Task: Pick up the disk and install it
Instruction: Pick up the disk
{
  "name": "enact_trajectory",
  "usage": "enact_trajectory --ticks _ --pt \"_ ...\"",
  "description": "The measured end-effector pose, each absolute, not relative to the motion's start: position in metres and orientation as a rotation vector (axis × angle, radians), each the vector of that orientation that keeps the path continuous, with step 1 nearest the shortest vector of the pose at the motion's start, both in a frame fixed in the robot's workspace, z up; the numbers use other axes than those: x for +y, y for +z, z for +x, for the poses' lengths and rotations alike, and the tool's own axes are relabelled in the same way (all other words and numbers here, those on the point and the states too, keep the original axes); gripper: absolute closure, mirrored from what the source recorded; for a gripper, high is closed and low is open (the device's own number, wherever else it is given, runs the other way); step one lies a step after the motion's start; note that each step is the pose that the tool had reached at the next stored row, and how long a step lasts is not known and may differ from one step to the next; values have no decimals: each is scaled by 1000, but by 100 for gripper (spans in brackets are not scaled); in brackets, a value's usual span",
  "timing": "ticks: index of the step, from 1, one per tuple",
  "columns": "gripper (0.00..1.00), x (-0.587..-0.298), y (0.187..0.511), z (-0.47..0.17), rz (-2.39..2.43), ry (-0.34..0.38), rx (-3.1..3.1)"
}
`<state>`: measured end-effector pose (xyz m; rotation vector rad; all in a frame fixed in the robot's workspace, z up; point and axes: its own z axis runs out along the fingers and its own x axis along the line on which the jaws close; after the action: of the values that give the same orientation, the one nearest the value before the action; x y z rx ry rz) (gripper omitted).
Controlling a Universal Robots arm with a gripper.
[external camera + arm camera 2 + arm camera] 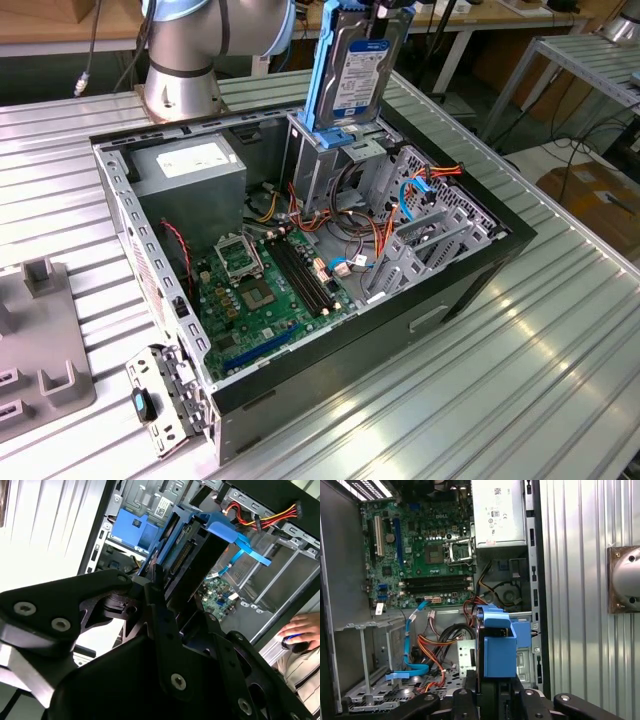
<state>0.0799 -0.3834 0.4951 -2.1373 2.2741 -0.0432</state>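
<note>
In the exterior view the disk [360, 65] hangs upright with its white-and-blue label facing out and blue rails along its sides. Its lower end is just above the metal drive cage [335, 160] of the open computer case [470, 290]. My gripper [385, 8] holds it from the top, at the frame's upper edge. In the second wrist view my black fingers [156, 582] are shut on the disk [192, 555], which points down into the case. The first wrist view has the disk [497, 647] end-on, above the cage [465, 660], with the gripper [492, 692] beneath it.
Inside the case lie a green motherboard [265, 285], a grey power-supply box [195, 165] and loose orange and blue cables [415, 195]. The arm's base [185, 70] stands behind the case. A grey fixture [35, 340] sits at the exterior view's left. A person's hand [300, 627] rests nearby.
</note>
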Motion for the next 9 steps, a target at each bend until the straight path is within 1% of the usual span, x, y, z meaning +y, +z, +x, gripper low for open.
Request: enact_trajectory --ticks 9 --pt "65 -398 495 94 -2138 -45 2275"
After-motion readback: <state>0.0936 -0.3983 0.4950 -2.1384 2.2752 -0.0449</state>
